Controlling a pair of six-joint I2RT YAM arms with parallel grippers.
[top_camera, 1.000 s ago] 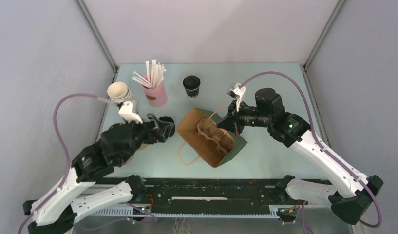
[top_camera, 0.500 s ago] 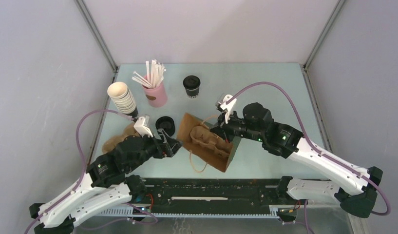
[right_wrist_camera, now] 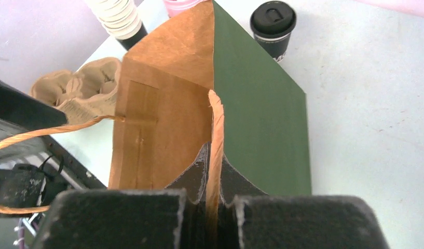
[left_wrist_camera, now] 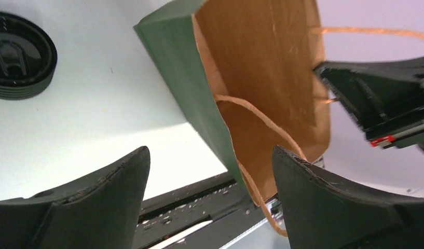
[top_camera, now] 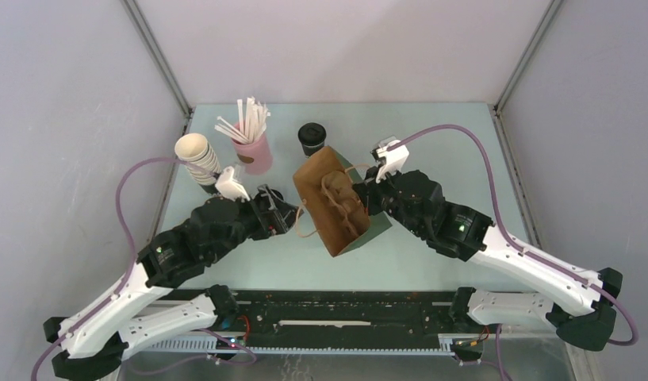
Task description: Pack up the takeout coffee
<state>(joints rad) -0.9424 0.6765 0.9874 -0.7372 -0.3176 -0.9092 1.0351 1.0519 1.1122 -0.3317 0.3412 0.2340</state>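
The takeout coffee (top_camera: 312, 139), a dark cup with a black lid, stands at the back of the table, also in the right wrist view (right_wrist_camera: 272, 23). In front of it a paper bag (top_camera: 332, 202), green outside and brown inside, is tilted with its mouth toward the near edge. My right gripper (right_wrist_camera: 214, 176) is shut on one twine handle (right_wrist_camera: 216, 129) of the bag (right_wrist_camera: 256, 104). My left gripper (left_wrist_camera: 209, 166) is open beside the bag's mouth (left_wrist_camera: 261, 78), its fingers wide apart with nothing between them. The other handle (left_wrist_camera: 261, 129) hangs loose near its right finger.
A stack of black lids (left_wrist_camera: 17, 54) lies left of the bag. A stack of lidless cups (top_camera: 197, 159) and a pink cup of white stirrers (top_camera: 253, 151) stand at the back left. A cardboard cup carrier (right_wrist_camera: 80, 85) lies by the cups.
The right gripper has swung the bag up and toward the back, closer to the coffee. The left gripper has moved in to the bag's mouth and opened a little wider.
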